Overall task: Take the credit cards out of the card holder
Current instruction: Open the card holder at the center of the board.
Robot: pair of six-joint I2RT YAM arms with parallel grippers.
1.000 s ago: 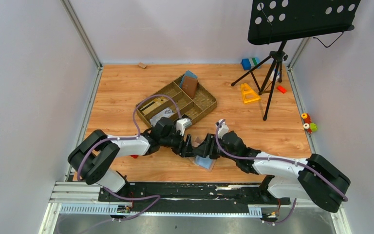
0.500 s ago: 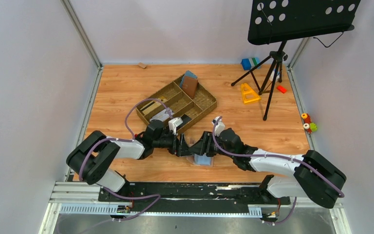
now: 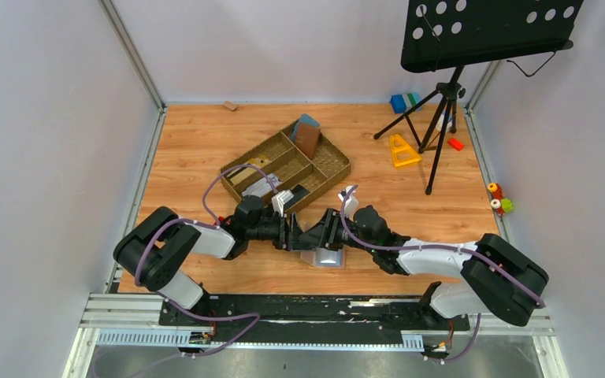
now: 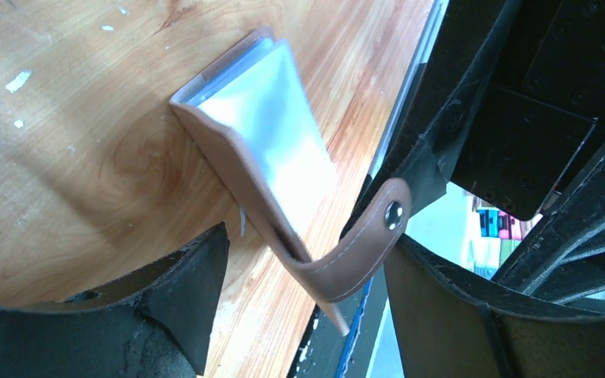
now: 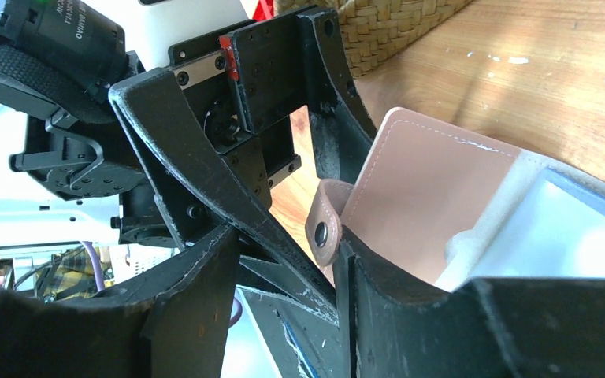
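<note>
The card holder (image 3: 327, 257) lies open on the wood floor between the two arms. Seen from the left wrist, the card holder (image 4: 240, 169) is tan-brown, folded up at an angle, with pale glossy sleeves inside. Its tab (image 4: 370, 244), which carries a metal snap, curls between the jaws of my open left gripper (image 4: 307, 240). My right gripper (image 5: 287, 236) is open too, and one left finger runs through its gap. The tab (image 5: 321, 231) rests against the right finger's tip, with the tan flap (image 5: 433, 201) just behind it. The credit cards are hidden. The left gripper (image 3: 299, 235) and the right gripper (image 3: 320, 235) meet tip to tip.
A woven divided tray (image 3: 335, 169) sits just behind the grippers and holds a reddish-brown wallet (image 3: 308, 139). A music stand's tripod (image 3: 441, 102), a yellow triangle (image 3: 402, 150), a blue block (image 3: 400, 102) and small toys (image 3: 498, 197) stand at the right.
Both grippers and the card holder have shifted a little left and away from the near edge. The left jaws widened, then eased back slightly. The right jaws narrowed a little.
</note>
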